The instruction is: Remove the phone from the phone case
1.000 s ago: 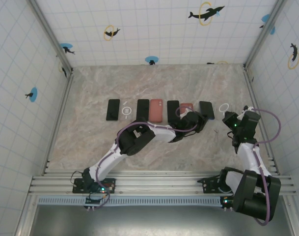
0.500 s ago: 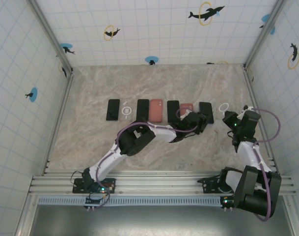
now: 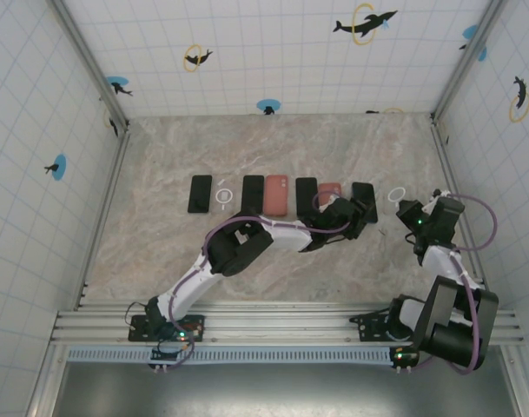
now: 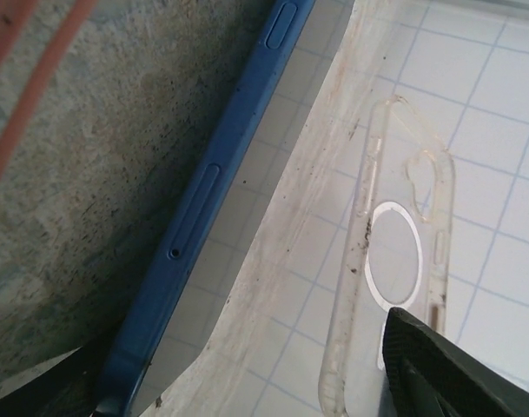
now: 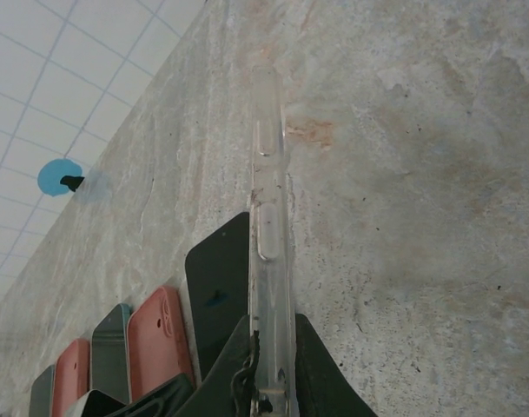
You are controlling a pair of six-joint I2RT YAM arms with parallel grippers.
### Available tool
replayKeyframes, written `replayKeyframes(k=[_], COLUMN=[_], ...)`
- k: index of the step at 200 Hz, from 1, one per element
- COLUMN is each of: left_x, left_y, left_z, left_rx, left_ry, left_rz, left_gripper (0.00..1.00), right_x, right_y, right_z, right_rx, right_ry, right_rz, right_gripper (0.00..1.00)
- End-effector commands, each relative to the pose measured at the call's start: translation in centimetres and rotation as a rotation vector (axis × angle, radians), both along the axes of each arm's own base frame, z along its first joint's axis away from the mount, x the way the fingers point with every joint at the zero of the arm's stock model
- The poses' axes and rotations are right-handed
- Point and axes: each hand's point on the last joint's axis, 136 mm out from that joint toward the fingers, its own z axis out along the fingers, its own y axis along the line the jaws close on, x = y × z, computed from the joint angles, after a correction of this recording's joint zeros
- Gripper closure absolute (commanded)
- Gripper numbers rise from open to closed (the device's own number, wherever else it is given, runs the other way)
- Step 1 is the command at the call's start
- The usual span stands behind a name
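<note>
Phone bare on the table, just left of the case; left gripper beside it, jaws apart; right gripper clamped on the case, held on edge; risk: a left finger catches the phone on withdrawal, dragging it askew.

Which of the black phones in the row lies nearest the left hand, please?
The rightmost black phone, beside the right-hand red case; the left hand is at its near end.

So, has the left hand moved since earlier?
Hardly: the left hand has stayed beside the rightmost black phone and mainly opened its jaws.
</note>
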Motion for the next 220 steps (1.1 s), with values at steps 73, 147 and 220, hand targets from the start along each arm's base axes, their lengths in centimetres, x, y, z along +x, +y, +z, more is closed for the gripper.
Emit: replayKeyframes(k=[73,147,220], left_x=[-0.9,-1.3,-0.4], left_y=[0.9,1.4,1.7], left_z=[4.9,3.8,5.5], left_rx=[-0.011,-0.007,0.014], left_ry=[0.015,0.049,-0.033], left_rz=[-0.009,-0.021,-0.035], left_gripper=[0.15,0.13,0.12], right_x=[1.3,1.5,1.1], right_y=[0.4,0.2,0.1], right_z=[-0.7,-2.9,-5.5], right_rx=[0.05,0.083,0.084], right_ry=[-0.036,0.008,0.075], right_rz=[0.088,0.13,0.147], right_gripper=[1.0,1.0,0.93])
